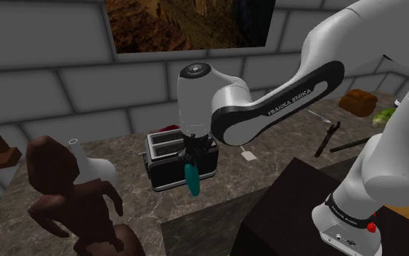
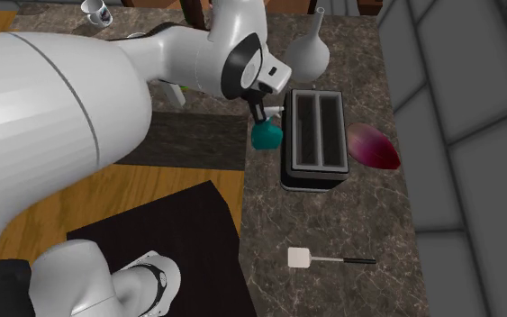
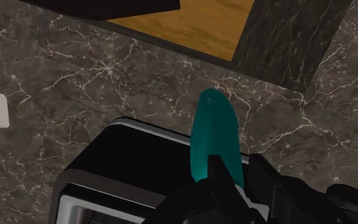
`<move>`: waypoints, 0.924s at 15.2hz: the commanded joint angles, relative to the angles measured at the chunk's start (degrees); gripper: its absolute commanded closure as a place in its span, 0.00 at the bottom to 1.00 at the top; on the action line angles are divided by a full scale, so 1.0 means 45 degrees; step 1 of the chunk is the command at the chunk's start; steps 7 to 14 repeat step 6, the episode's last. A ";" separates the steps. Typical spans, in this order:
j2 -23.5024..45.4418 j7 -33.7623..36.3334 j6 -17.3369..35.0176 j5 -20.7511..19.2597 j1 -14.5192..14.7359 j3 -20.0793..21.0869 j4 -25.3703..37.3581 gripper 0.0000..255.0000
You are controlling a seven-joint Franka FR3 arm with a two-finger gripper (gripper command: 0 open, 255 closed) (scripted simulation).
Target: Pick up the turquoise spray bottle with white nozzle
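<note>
Between the two black fingers of the end effector (image 3: 238, 173) sits the turquoise spray bottle (image 3: 215, 127), clasped near its upper end so that the body hangs below the hand. The narrow top gives the fingers a firmer purchase than the wide, rounded base would. In the shoulder view the end effector (image 1: 192, 158) points straight down and the bottle (image 1: 192, 180) dangles from it with a slight tilt, which suggests its weight is carried by the grip rather than by the worktop (image 1: 268, 171). I cannot tell for certain whether its base is clear of the surface. In the second exterior view the bottle (image 2: 266, 136) hangs under the end effector (image 2: 260, 115), with the black two-slot toaster (image 2: 314, 135) just beside it at 3 o'clock. That closeness probably explains the vertical approach, since a sideways reach would meet the toaster's wall. Farther out in this view, a white long-necked flask (image 2: 310, 54) stands at the toaster's 12 o'clock, a reddish-purple object (image 2: 373, 146) lies at its 3 o'clock and a white spatula (image 2: 301, 258) lies at its 6 o'clock, all away from the lifting path. To my eye the grasp is made, and the remaining work is a straight rise.
</note>
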 commanded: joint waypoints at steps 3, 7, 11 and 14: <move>-0.0417 -0.0282 -0.0615 0.0342 -0.0021 0.0025 0.0296 1.00; -0.0515 -0.0357 -0.0793 0.0423 -0.0025 0.0025 0.0399 1.00; -0.0515 -0.0357 -0.0793 0.0423 -0.0025 0.0025 0.0399 1.00; -0.0515 -0.0357 -0.0793 0.0423 -0.0025 0.0025 0.0399 1.00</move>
